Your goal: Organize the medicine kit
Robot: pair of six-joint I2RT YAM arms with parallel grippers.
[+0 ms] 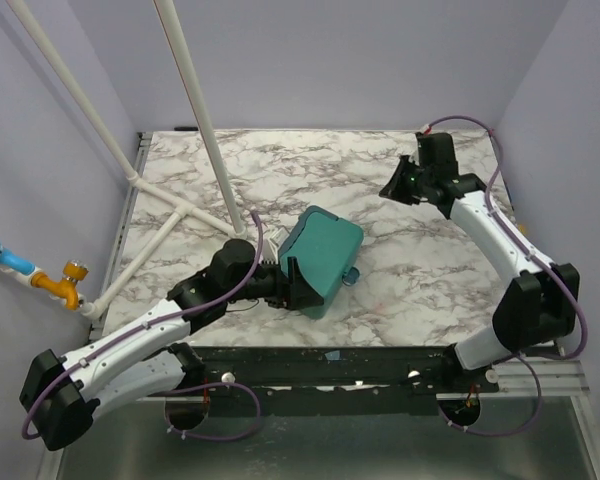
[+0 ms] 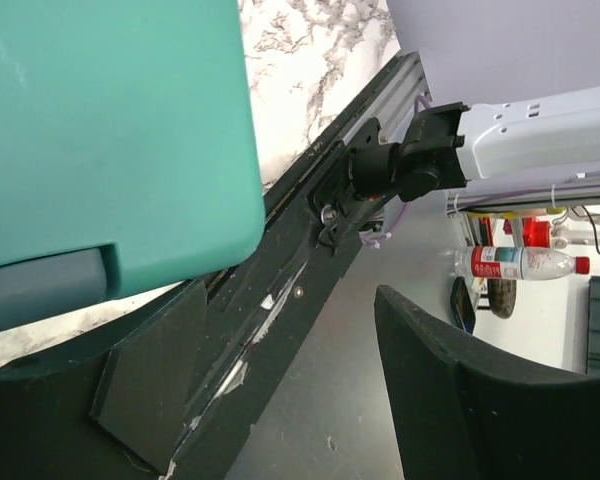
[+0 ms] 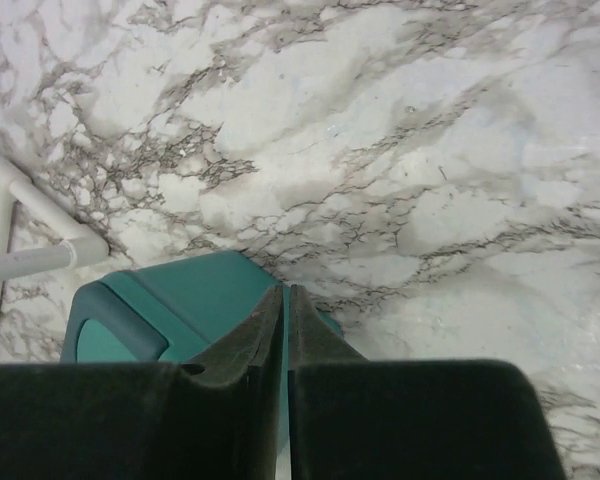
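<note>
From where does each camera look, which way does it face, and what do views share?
Top external: above and behind, looking down on the table; left arm, right arm show.
Left wrist: beside the medicine kit, facing the table's near edge; own open fingers show.
Right wrist: above the table, looking down; own shut fingers show.
All share the medicine kit.

Table (image 1: 410, 200): rectangular top, white marble pattern with grey veins. A black rail (image 1: 360, 362) runs along its near edge.

On it:
- Teal box (image 1: 325, 250), lid shut, near the middle and a little toward the near edge, set askew to the table sides. Cannot tell whether it sits fully flat.
- Small blue item (image 1: 352, 275) at the box's near right corner, too small to identify.
- White pipe frame (image 1: 180, 206) on the left half, joined at a T. An upright rises just beside the box's far left corner.
</note>
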